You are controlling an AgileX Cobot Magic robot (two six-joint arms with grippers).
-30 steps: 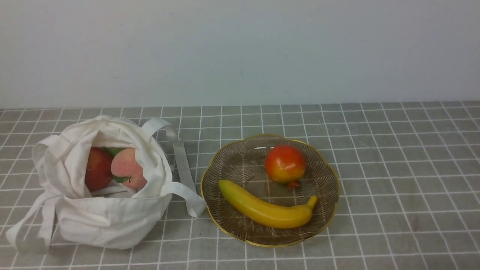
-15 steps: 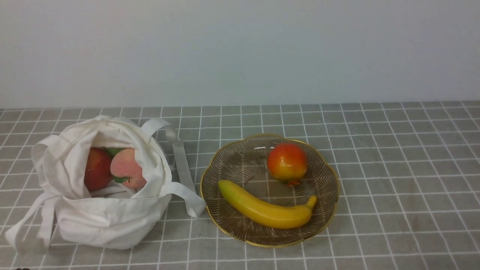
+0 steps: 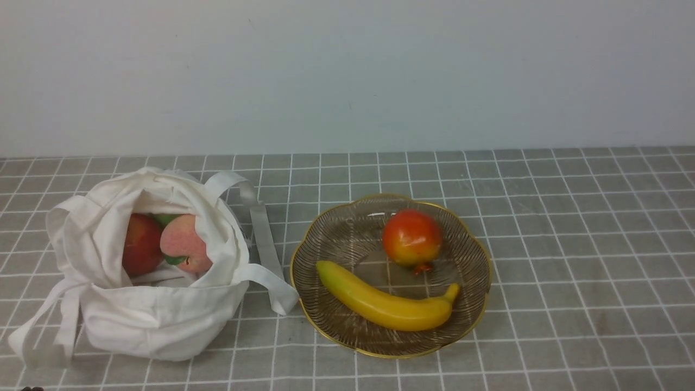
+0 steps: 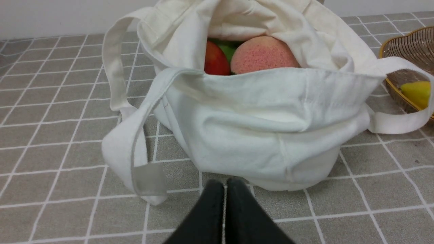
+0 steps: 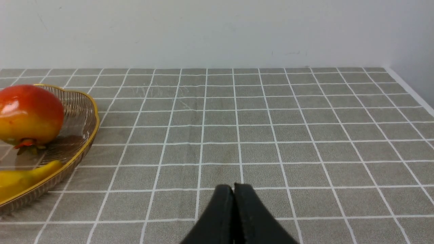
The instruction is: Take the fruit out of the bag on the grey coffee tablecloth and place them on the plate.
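Observation:
The white cloth bag [image 3: 152, 315] sits open on the grey checked tablecloth [image 3: 570, 260] at the left. Inside it lie a dark red apple [image 3: 140, 244] and a pink peach [image 3: 184, 244] with a green leaf. The brown glass plate [image 3: 347, 228] with a gold rim holds the yellow banana [image 3: 383, 304] and the red-orange pomegranate [image 3: 411, 238]. My left gripper [image 4: 224, 184] is shut and empty, low over the cloth just in front of the bag [image 4: 264, 135]. My right gripper [image 5: 234, 188] is shut and empty over bare cloth to the right of the plate [image 5: 86, 132].
The bag's long strap handles [image 3: 263, 233] trail on the cloth between bag and plate, one loop [image 3: 274, 288] touching the plate's rim. Another strap [image 3: 38, 336] lies at the bag's front left. A pale wall stands behind the table. The cloth's right edge [image 5: 410, 91] shows in the right wrist view.
The red-orange pomegranate has rocked slightly on the plate, to the right and then back left. A small dark part has come into view at the bottom left corner. Nothing else has moved.

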